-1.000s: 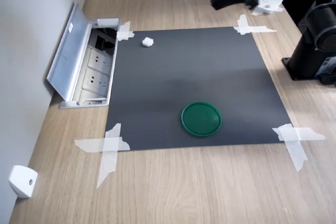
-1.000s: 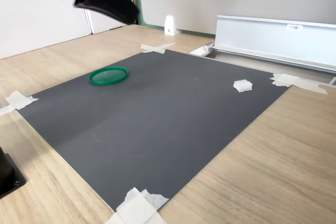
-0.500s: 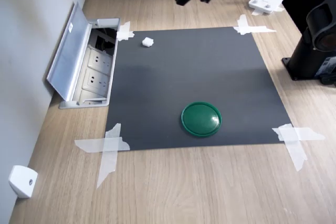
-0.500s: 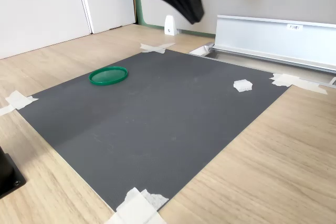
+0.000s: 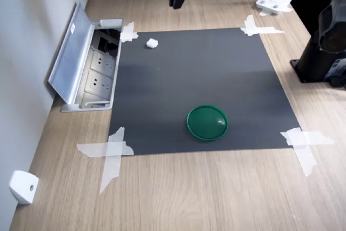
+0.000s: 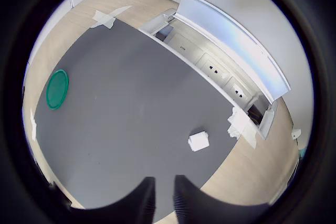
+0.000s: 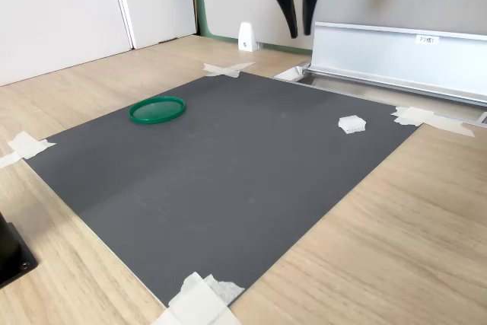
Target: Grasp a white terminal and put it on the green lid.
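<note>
White terminal [image 7: 351, 123] lies untouched on the dark mat [image 7: 228, 165], well apart from the green lid [image 7: 157, 109]; nothing is done yet. Beyond the terminal, the gripper [image 7: 297, 33] hangs high, slightly parted, empty.

Arm above gripper [image 7: 300, 30] cut off by top edge in both exterior views. Wrist view showed dark fingertips [image 6: 142, 203], edges vignetted. Black base [image 5: 324, 47] cropped at first exterior view's right.
</note>
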`<action>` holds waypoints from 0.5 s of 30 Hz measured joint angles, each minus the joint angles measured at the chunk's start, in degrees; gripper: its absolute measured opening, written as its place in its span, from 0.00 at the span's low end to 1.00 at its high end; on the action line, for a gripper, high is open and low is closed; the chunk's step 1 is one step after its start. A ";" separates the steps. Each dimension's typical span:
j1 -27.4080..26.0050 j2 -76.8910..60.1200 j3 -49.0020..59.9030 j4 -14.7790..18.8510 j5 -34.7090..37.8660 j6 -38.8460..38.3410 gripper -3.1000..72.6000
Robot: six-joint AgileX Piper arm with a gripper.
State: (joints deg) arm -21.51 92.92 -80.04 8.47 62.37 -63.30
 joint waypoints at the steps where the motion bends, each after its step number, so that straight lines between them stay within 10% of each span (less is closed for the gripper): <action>1: 0.00 0.78 -1.25 -0.10 0.51 0.00 0.38; 8: 0.00 6.16 -7.93 -2.08 1.64 0.00 0.84; 15: 0.98 11.80 -9.78 -5.12 1.50 -5.51 0.96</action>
State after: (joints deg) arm -20.54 104.72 -89.82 3.35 63.88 -68.81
